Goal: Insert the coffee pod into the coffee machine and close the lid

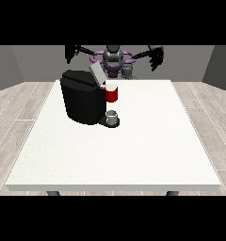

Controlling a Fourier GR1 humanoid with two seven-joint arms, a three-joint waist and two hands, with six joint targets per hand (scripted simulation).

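Note:
A black coffee machine (82, 101) stands on the white table (133, 141), left of centre, with its grey lid (97, 73) tilted up and open. A red part (111, 93) shows at its front, above a small grey cup (112, 116) on the drip base. I cannot make out a separate coffee pod. The hand at the view's left (70, 52) is raised high behind the machine, fingers hanging straight. The hand at the view's right (156, 56) is also raised, away from the table, fingers spread and hanging. Both hold nothing.
The robot's torso (113, 59) stands behind the table's far edge. Wooden floor surrounds the table, and grey walls close the back. The table's right half and front show only white surface.

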